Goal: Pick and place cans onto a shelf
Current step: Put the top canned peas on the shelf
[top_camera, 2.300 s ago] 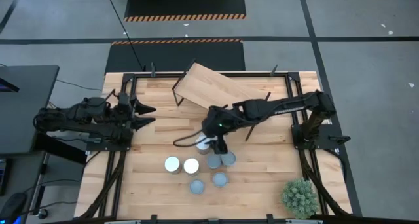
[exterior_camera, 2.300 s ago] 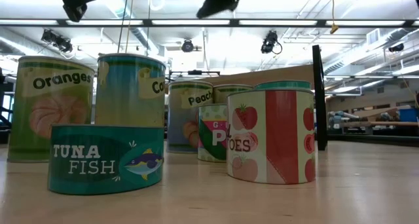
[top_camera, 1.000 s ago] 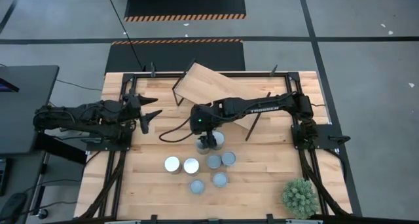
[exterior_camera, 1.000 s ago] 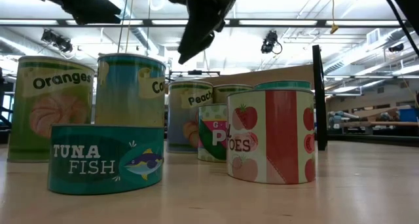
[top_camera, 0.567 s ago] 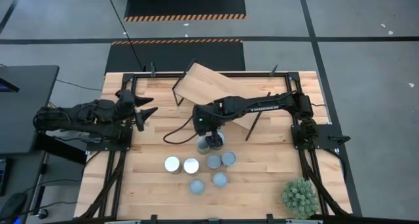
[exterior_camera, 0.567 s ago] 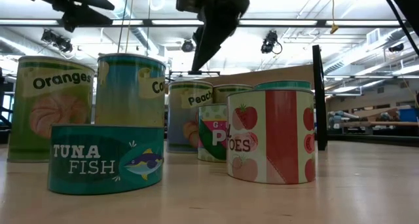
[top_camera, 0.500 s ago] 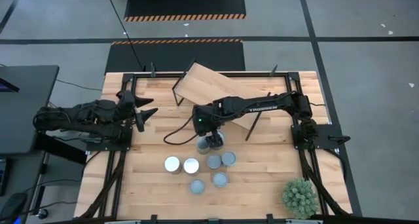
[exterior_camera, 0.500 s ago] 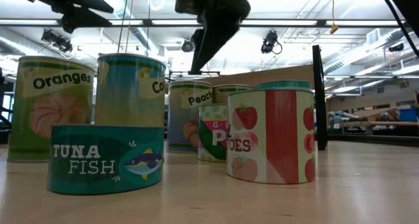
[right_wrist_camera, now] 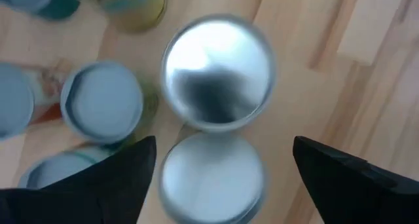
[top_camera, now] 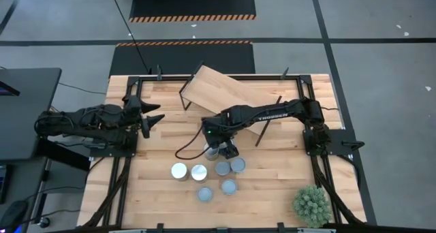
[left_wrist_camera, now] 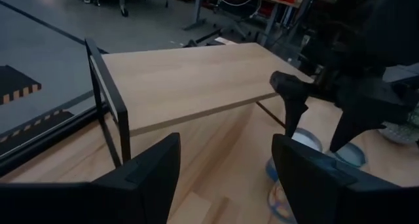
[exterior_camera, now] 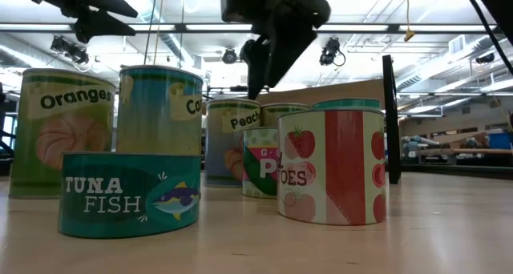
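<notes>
Right gripper poised over the cans, fingers spread wide

The right gripper (top_camera: 222, 150) hangs directly above two silver-topped cans (right_wrist_camera: 218, 71) standing touching at the far edge of the cluster, its fingers (right_wrist_camera: 105, 181) set wide on either side and gripping nothing. The rest of the cans (top_camera: 198, 172) stand grouped mid-table, none on the shelf (top_camera: 228, 93), which sits askew at the table's far edge. Out at the table's left side, the left gripper (top_camera: 155, 118) hovers, fingers (left_wrist_camera: 141, 178) apart and empty, facing the shelf.
</notes>
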Motion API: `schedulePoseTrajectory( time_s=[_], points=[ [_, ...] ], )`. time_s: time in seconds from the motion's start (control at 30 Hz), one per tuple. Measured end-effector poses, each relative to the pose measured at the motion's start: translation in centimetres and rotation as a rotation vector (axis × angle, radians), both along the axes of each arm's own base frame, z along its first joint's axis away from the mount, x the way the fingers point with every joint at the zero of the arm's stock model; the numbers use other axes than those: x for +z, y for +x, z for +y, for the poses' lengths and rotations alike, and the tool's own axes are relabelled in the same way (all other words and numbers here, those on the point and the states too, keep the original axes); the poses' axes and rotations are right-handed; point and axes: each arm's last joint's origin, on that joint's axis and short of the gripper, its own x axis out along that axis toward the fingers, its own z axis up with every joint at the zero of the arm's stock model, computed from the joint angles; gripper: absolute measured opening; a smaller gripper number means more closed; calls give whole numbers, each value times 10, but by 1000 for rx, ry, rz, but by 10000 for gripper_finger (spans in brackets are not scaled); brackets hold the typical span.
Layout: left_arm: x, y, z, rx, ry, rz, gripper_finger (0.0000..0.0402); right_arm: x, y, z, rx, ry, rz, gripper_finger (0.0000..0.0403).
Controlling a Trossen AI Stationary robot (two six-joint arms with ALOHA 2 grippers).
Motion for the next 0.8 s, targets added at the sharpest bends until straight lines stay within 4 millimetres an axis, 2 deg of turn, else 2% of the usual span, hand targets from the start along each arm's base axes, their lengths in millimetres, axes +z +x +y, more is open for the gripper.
schedulePoseTrajectory(
  time_s=[0.17,0.8],
  points=[
    [-2,-1,0,0,2,21,247,-4,0,0,-19,5,2,397],
    [-2,-1,0,-4,16,28,247,-39,-9,0,4,-23,91,398]
  ],
)
